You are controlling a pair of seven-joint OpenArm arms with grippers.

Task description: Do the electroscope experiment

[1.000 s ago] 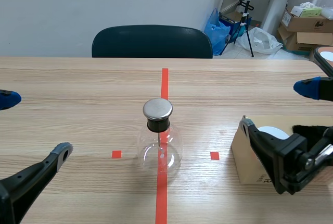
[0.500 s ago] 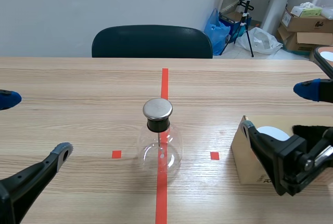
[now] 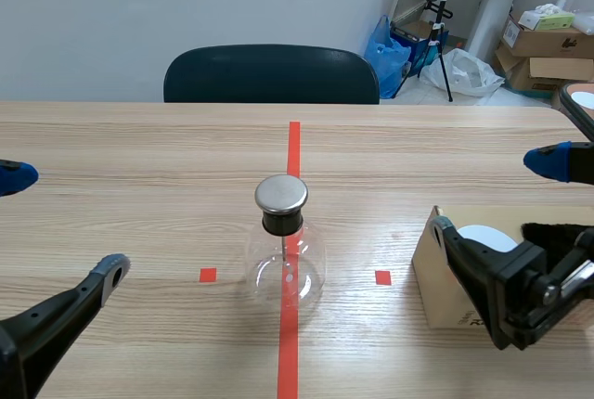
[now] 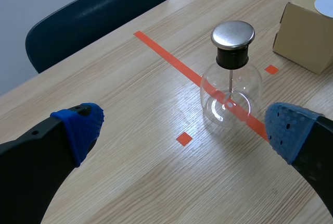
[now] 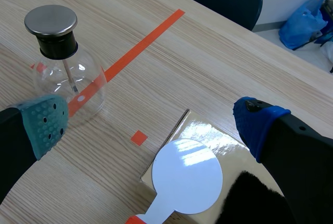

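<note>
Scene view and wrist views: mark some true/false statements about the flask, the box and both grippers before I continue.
1. The clear glass flask with a round metal cap stands upright on the orange-red tape line. True.
2. The left gripper is shut on the flask. False: it is open and empty, with the flask ahead of it.
3. The white round disc lies on the brown cardboard box. True.
4. The right gripper holds the disc. False: it is open and empty.
</note>
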